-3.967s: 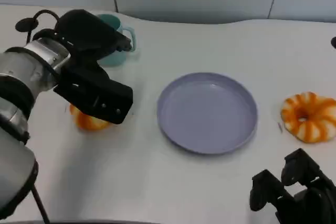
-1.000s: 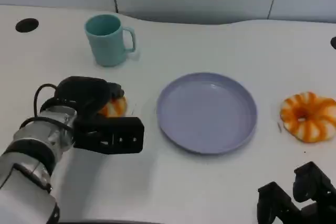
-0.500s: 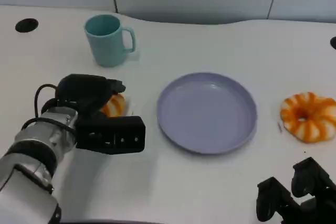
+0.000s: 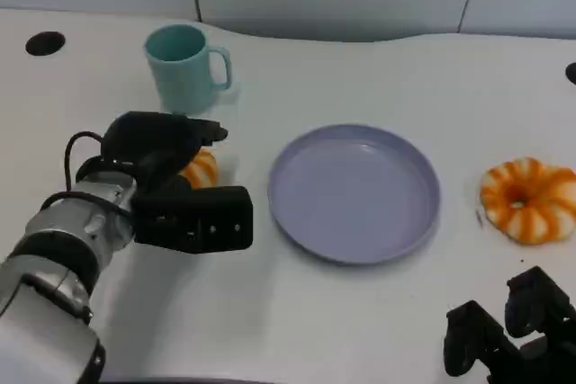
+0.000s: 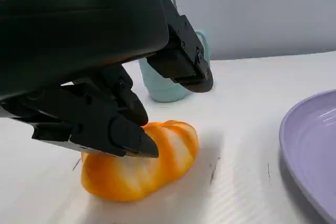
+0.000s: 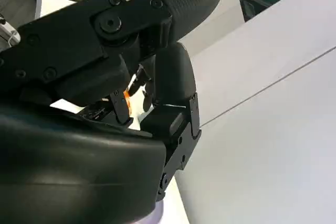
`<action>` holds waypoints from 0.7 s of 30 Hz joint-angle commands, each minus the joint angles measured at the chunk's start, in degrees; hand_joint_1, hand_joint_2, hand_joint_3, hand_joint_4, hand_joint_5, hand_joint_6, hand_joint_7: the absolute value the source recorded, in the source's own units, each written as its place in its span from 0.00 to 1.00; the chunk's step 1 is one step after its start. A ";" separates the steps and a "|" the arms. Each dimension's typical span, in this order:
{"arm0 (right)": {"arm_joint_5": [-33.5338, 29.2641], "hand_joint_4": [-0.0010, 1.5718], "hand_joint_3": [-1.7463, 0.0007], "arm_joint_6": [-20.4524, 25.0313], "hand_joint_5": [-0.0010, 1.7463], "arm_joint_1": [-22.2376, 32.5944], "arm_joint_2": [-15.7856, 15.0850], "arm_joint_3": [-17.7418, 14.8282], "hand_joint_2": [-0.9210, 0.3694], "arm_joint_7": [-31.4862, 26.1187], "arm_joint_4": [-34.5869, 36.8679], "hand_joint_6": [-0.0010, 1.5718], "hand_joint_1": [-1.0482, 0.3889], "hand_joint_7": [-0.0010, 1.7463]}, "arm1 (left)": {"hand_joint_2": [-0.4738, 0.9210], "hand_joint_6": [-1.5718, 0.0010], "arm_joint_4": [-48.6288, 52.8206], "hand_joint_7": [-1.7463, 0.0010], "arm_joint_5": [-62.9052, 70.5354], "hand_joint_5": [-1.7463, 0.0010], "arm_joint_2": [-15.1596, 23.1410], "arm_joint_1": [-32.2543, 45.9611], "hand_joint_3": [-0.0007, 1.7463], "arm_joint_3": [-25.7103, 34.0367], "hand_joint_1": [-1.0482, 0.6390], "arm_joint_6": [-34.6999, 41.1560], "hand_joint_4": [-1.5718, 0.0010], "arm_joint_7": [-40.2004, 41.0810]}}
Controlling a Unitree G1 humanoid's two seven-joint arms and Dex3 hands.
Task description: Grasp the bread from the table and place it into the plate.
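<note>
The grasp was in hand: at the frame's left the left hand (image 4: 166, 177) straddled the bread (image 4: 200, 168), fingers (image 5: 131, 140) touching its top but apparently not yet clamped. Next it had to close, lift and carry right to the plate (image 4: 355, 193) at centre. Bare table lay between; the mug (image 4: 185, 67) stood above, while the right hand (image 4: 513, 334), fingers curled on nothing, sat lower right.

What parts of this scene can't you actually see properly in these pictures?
- Bread: in the head view, mostly hidden under the left hand.
- Whether that hand grips it: unclear in the left wrist view.
- Right hand: cut off by the head view's lower edge.
- Plate: cut off in the left wrist view.
</note>
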 commanded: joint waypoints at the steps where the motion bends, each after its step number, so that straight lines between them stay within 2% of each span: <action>1: -0.35 0.49 1.00 0.40 1.00 -0.75 -0.57 -0.59 0.06 -1.06 0.80 0.44 0.40 0.95 | 0.90 0.31 -2.31 0.97 0.76 0.95 2.06 -5.13 0.00 -0.32 0.71 -3.40 0.29 4.90; 16: -0.46 0.49 1.00 0.40 1.00 -1.40 -0.55 -0.54 0.06 -1.16 1.22 0.45 0.40 0.94 | 0.89 0.29 -2.23 0.99 0.72 0.97 1.80 -6.48 0.00 -1.09 0.71 -5.11 0.27 5.97; 17: -0.52 0.49 1.00 0.45 1.00 -1.82 -0.52 -0.49 0.06 -1.21 1.44 0.44 0.41 0.96 | 0.88 0.27 -2.57 0.98 0.86 0.96 1.53 -7.34 0.00 -1.25 0.68 -6.08 0.23 6.29; 21: -0.61 0.49 1.00 0.52 1.00 -2.29 -0.46 -0.47 0.06 -1.25 1.69 0.43 0.42 0.99 | 0.88 0.26 -2.67 0.98 0.97 0.95 1.26 -8.31 0.00 -1.51 0.66 -7.33 0.20 6.72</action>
